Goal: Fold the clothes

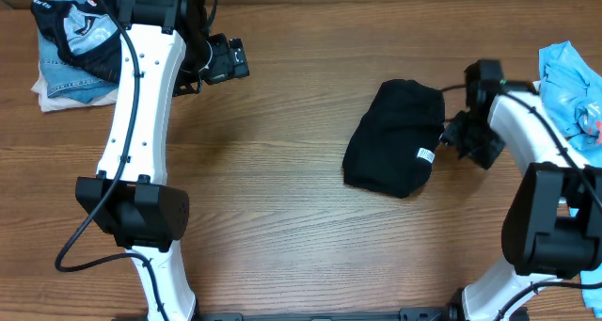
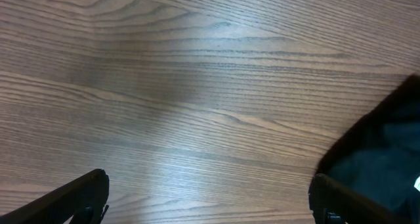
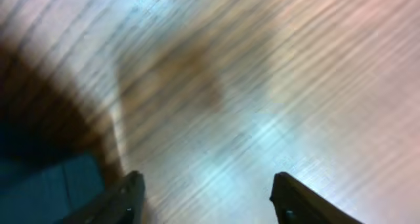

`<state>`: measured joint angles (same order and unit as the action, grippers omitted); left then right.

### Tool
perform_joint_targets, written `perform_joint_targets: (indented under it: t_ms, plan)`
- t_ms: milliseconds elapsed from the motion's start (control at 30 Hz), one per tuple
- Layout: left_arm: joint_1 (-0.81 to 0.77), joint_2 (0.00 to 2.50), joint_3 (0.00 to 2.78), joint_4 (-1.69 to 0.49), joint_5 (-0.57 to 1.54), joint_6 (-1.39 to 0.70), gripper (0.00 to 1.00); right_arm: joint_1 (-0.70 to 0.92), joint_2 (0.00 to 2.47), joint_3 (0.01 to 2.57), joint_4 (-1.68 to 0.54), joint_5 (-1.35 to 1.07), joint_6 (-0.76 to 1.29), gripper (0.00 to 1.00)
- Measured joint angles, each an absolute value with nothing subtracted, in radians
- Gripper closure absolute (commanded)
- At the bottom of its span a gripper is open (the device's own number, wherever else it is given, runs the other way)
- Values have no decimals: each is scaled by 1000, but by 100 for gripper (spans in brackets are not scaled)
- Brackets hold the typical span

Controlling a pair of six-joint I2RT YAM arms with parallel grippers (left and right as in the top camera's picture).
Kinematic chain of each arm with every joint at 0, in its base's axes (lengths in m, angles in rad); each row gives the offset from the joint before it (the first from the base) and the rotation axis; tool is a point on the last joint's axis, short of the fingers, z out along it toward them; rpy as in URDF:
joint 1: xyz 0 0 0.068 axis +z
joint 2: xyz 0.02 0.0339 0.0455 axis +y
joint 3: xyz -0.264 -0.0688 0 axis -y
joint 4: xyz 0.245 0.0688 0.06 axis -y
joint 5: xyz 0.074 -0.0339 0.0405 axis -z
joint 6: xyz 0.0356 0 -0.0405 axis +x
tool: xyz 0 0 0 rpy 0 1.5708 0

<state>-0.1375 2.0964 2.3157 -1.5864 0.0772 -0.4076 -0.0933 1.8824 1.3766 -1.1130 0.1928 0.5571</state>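
A brown wooden desk with long horizontal grain fills the overhead frame; nothing of the room beyond it shows. Right of centre lies the plain black fabric T-shirt, folded into a compact, slightly tilted bundle, with its small white label at the lower right edge. The right pincer sits just beside the bundle's right edge. In its own blurred wrist view its fingers stand apart with only bare desk between them, released and grasping nothing. The left pincer hovers in the upper left part of the frame, well apart from the T-shirt. It is spread wide over bare wood, and dark fabric shows at the right edge of its wrist view. In the upper left corner, partly behind the left arm, a heap of black-and-pale-blue patterned cloth rests on folded denim and a white cloth. A crumpled light blue garment lies at the upper right edge, beside the right arm.
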Motion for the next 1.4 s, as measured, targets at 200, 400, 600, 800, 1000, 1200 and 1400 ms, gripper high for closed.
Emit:
perform_joint_targets:
  t_ms: [200,400,600,800,1000,1200,1400]
  plan:
    - [-138,2096,2316,-1587,77,-408,0,-96,1882,1689,-1333,101,540,38]
    - [-138,2096,2315,-1583,77,-408,0,-82,1880,1757,-1332,-381,237,74]
    - [-138,2096,2315,-1583,77,-408,0,-16,1880,1618,-1193,-641,94,83]
    - [-139,2096,2315,-1583,77,-408,0,43,1881,1317,-902,-877,56,83]
    - [-144,2096,2315,-1587,77,-408,0,62,1881,1045,-727,-1009,117,73]
    - [-144,2096,2315,-1591,77,-408,0,38,1881,865,-575,-1031,208,69]
    - [-144,2096,2315,-1595,77,-408,0,-12,1881,852,-617,-1040,241,86]
